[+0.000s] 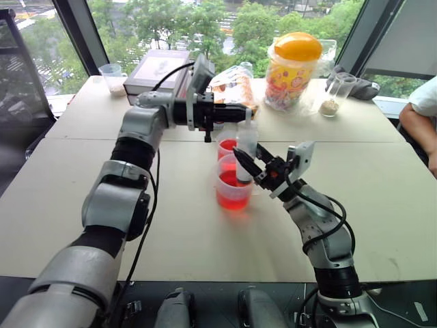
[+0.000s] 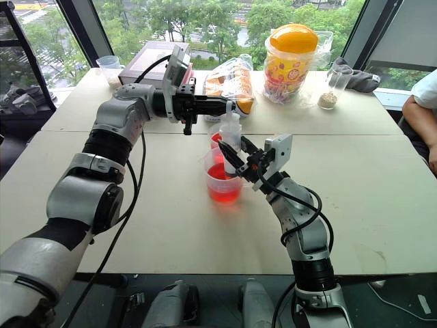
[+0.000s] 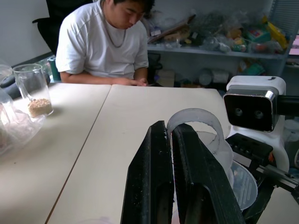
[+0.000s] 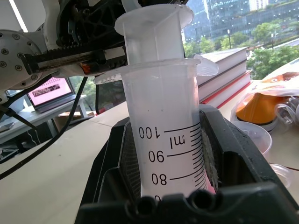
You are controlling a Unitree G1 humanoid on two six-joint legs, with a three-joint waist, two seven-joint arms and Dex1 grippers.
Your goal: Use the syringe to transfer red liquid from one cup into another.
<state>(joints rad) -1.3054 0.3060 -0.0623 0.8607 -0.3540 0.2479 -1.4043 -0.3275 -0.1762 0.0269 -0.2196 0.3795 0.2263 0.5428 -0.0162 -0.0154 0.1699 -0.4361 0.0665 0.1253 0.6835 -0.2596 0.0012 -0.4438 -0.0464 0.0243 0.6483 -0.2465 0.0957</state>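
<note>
Both tools (image 1: pixel 240 156) on upright syringe (image 1: pixel 246 145).

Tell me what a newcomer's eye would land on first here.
Mid-table, the syringe stands upright, its tip down in the wider cup of red liquid. The right gripper is shut on its barrel, and the left gripper, reaching in level from the robot's left, is shut at the plunger top. Behind, toward the window, stands a bright jar with an orange lid.
</note>
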